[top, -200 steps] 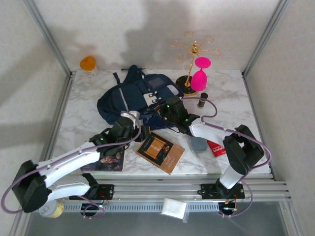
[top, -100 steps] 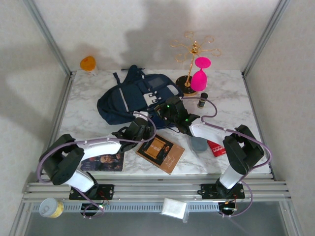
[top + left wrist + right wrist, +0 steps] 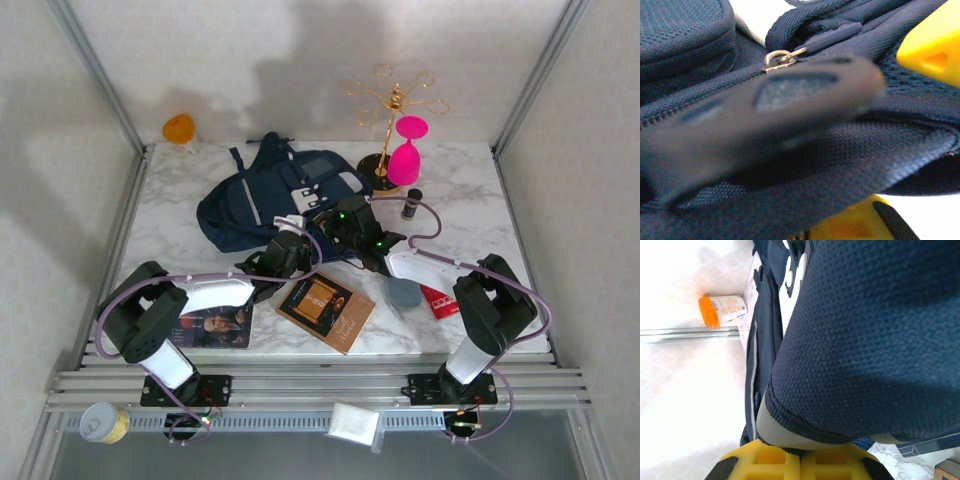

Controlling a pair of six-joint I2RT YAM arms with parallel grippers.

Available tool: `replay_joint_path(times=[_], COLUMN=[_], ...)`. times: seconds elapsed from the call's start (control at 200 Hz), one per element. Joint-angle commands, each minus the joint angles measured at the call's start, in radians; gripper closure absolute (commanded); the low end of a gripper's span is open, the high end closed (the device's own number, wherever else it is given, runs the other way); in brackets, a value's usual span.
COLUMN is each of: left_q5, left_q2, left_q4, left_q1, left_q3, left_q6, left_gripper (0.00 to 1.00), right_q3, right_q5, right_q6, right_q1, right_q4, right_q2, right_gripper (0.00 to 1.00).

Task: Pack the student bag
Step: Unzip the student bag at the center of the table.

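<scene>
Because packing calls for an open mouth, both arms work the near edge of the student bag, which in the overhead view lies flat on the marble table toward 11 o'clock of its centre, close beside the pink glass and gold stand at 1 o'clock. The left gripper meets the bag's 6 o'clock edge and the right gripper its 4 o'clock corner, while two books wait at 6 and 7 o'clock, probably the cargo. From the left wrist, yellow pads sit at 2 and 6 o'clock with navy fabric between them, so that gripper is closing on the bag beside a zip seam; a blurred dark pull tab crosses the foreground under a metal ring, and whether the tab itself will be caught cannot be told. From the right wrist, the right gripper at 6 o'clock has its pads pressed together on a fold with pale lining, seemingly bracing the bag so the zip can run; an orange item stands at 10 o'clock.
</scene>
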Motion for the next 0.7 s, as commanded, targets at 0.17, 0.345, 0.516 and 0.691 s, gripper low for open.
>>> replay_joint_path(times=[0.17,0.345,0.516,0.691], left_q5=[-0.009,0.011,0.004,0.017], left_q2=[-0.089,-0.191,-0.311,-0.454], left_q4=[0.032,0.024,-0.026,-0.107], left_q1=[0.017,0.024,0.049,0.067], left_q3=[-0.087,-0.161,-0.23,-0.28], left_q6=[-0.01,-0.018,-0.016,0.006], left_gripper=[1.0,1.0,1.0,1.0], right_q3=[0.056,0.064,0.089,0.157], right_q5=[-0.004,-0.018,-0.07,-0.117], right_q6=[-0.043,-0.061,-0.093,-0.144], right_q1=[-0.006,-0.028,-0.089,-0.12], right_q4=[0.062,0.056,0.054,0.017], right_q2=[-0.053,-0.047,-0.02,0.041], right_gripper=[1.0,1.0,1.0,1.0])
